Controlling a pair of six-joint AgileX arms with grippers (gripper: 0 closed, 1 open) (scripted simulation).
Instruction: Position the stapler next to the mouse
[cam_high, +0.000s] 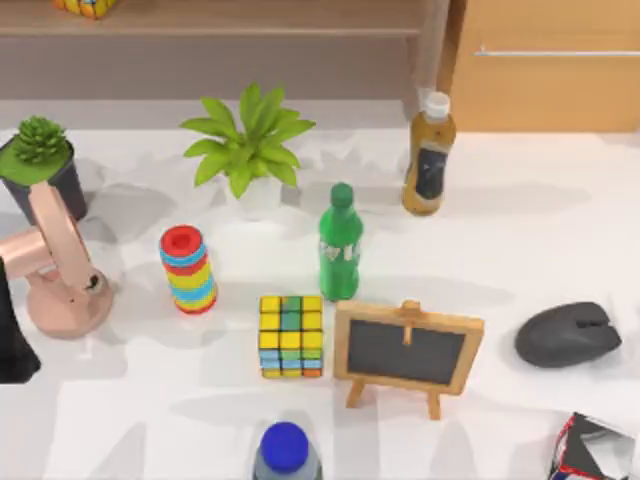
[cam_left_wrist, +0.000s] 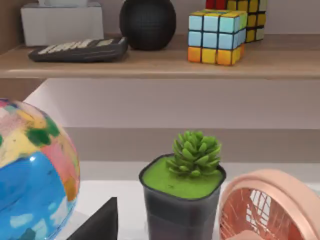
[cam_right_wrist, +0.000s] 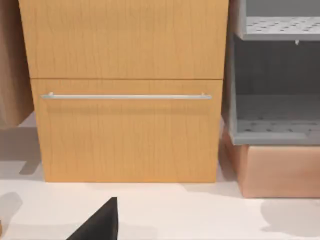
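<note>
The dark grey oval mouse (cam_high: 568, 334) lies on the right side of the white table, to the right of a small chalkboard easel (cam_high: 407, 352). The stapler is out of view. My left arm (cam_high: 14, 335) shows as a dark shape at the table's left edge, beside a pink fan (cam_high: 60, 265). A dark part of my left gripper (cam_left_wrist: 100, 225) points toward a potted succulent (cam_left_wrist: 182, 195). A dark part of my right gripper (cam_right_wrist: 100, 222) hangs above bare table, facing a wooden drawer cabinet (cam_right_wrist: 125, 95).
A Rubik's cube (cam_high: 291, 336), a green bottle (cam_high: 340, 243), a ring stack toy (cam_high: 188, 270) and a leafy plant (cam_high: 250, 140) crowd the middle. A brown bottle (cam_high: 429, 155) stands behind. A blue-capped bottle (cam_high: 286, 452) and a red-white box (cam_high: 597, 447) sit at the front edge.
</note>
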